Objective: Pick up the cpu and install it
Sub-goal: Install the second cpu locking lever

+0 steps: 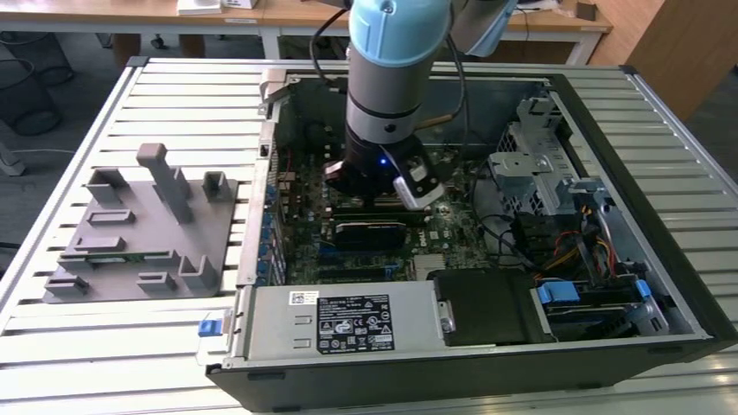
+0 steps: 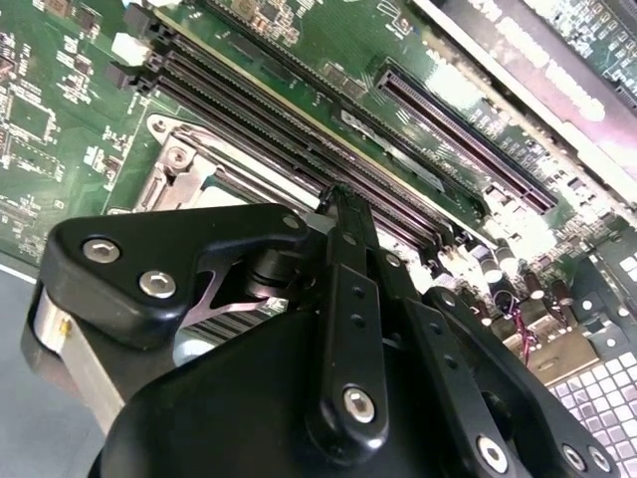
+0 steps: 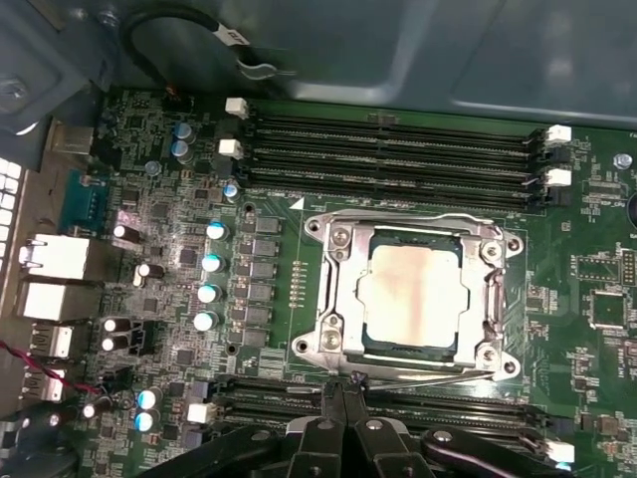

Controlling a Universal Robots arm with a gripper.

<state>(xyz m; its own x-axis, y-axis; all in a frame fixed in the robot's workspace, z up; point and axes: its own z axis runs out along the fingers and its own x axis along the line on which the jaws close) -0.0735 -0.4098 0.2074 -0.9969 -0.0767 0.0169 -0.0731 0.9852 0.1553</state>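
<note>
**Cpu seated in the motherboard socket**

Cpu (image 3: 413, 296), silver lid up, lies flat inside the metal socket frame (image 3: 333, 299) near the middle of the green motherboard (image 3: 587, 269), between two banks of black memory slots (image 3: 398, 149). In the first wrist view the gripper (image 3: 343, 398) sits just off the socket's edge, over the nearer slots, its fingertips pressed together and grasping nothing. The second wrist view shows the black gripper (image 2: 333, 199) linkage above that frame. In the exterior view the arm (image 1: 386, 86) reaches down into the open computer case (image 1: 645, 173), which lies on a slatted table (image 1: 150, 95) beside a grey fixture (image 1: 138, 229).
</note>
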